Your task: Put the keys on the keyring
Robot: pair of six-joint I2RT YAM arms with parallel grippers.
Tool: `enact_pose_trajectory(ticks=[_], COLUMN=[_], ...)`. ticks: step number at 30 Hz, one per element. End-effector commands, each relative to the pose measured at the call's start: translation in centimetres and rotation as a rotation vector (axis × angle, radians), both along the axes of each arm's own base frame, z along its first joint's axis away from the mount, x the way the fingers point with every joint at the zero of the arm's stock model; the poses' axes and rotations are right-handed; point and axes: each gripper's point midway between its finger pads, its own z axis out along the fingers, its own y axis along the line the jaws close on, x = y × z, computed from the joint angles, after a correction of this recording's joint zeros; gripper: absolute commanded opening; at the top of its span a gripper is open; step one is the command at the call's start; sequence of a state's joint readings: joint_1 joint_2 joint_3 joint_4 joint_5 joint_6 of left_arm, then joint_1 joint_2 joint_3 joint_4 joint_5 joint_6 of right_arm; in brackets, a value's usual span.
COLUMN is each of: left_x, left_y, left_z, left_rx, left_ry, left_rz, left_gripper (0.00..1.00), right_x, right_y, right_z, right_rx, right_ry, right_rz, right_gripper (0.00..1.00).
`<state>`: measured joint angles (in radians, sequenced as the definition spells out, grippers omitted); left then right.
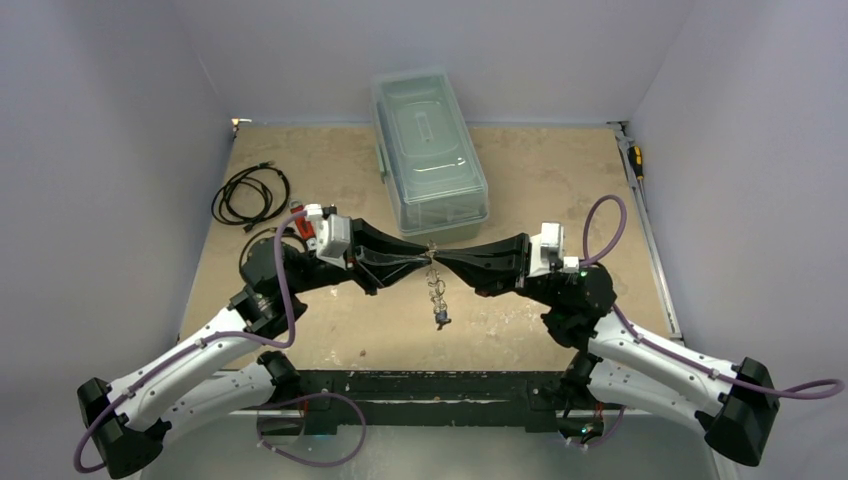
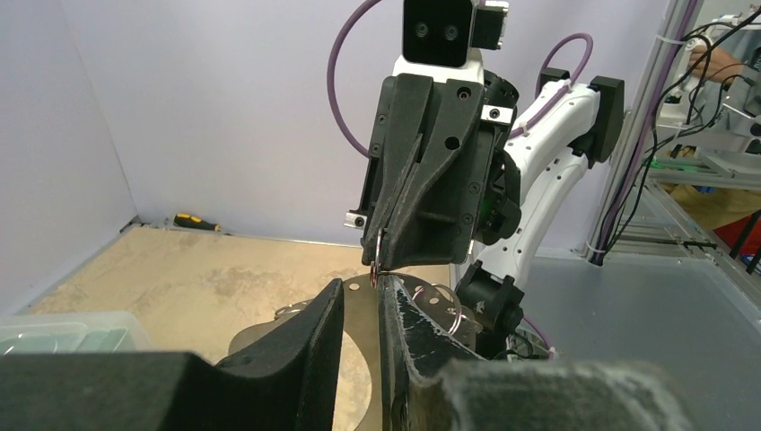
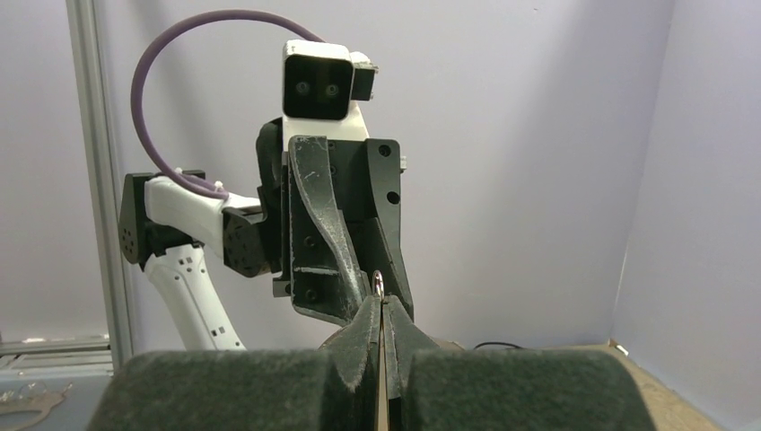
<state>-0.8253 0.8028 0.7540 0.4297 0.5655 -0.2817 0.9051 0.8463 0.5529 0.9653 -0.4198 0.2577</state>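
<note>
The right gripper (image 3: 380,303) is closed tight on a small wire ring of the keyring (image 1: 436,290). The keyring hangs in the air from that grip, above the middle of the surface (image 1: 560,190) and just near of a clear plastic box (image 1: 430,150). The left gripper (image 2: 361,285) meets it tip to tip, its jaws a narrow gap apart and nothing clearly pinched between them. A small dark piece (image 1: 441,320) dangles at the keyring's lowest end, too small to identify.
</note>
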Motion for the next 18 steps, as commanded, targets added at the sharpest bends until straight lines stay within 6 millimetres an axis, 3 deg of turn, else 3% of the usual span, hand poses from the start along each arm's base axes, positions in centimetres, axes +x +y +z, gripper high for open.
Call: enact_pose_trajectory(ticks=[1,18], left_x=[-0.3,-0.2], left_y=[0.2,0.2], left_z=[1.1,0.3], left_rx=[-0.034,0.007], left_ry=[-0.018,-0.033], left_rz=[-0.014,-0.003], left_gripper=[0.19,0.16], right_x=[-1.1,-1.5], right_y=[-0.6,1.4], right_z=[2.0,0.6], right_rx=[0.059,-0.039], right_ry=[-0.054,-0.060], right_rz=[0.030,0.108], right_gripper=[0.00,0.00])
